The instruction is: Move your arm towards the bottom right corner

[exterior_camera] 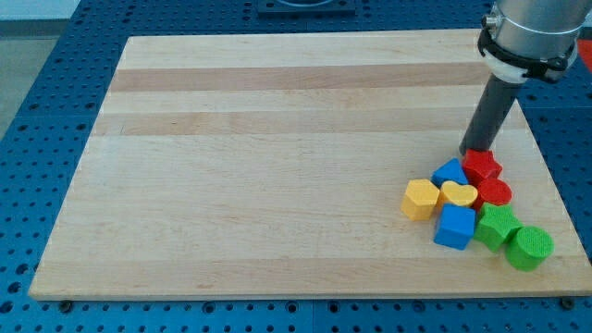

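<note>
Camera view looks down on a pale wooden worktop (277,157) resting on a blue perforated base (46,111). The arm carries no hand, only a straight dark rod (490,111) under a silver collar; its tip (469,149) stands holding nothing, at the view's right side, touching or just beside the upper edge of the red star-like block (482,166).

All other blocks cluster below that red block, toward the worktop's bottom right corner. A blue triangular block (450,173) sits just to its left, a red cylinder (494,193) just below it. Further down-left lie a yellow heart-shaped block (459,195) and a yellow hexagonal block (420,198). A blue cube (454,227) sits beneath the heart. A green star-like block (498,225) and a green cylinder (530,247) lie lowest, nearest the corner.
</note>
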Robot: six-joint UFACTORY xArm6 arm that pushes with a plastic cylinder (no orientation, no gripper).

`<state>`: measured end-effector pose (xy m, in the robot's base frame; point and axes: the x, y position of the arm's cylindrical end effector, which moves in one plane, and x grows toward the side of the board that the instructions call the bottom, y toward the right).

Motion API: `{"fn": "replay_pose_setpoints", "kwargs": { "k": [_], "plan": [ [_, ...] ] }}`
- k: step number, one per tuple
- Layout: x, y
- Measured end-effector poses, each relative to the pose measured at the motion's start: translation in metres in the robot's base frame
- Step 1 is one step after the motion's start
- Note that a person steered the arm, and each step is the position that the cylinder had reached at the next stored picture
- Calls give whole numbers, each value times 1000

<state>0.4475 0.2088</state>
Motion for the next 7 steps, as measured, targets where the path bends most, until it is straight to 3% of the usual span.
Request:
{"fn": "replay_pose_setpoints", "kwargs": {
  "k": [3, 4, 5, 7],
  "plan": [
    [-14, 12],
    [-24, 59],
    [-17, 118],
    [45, 136]
  ]
}}
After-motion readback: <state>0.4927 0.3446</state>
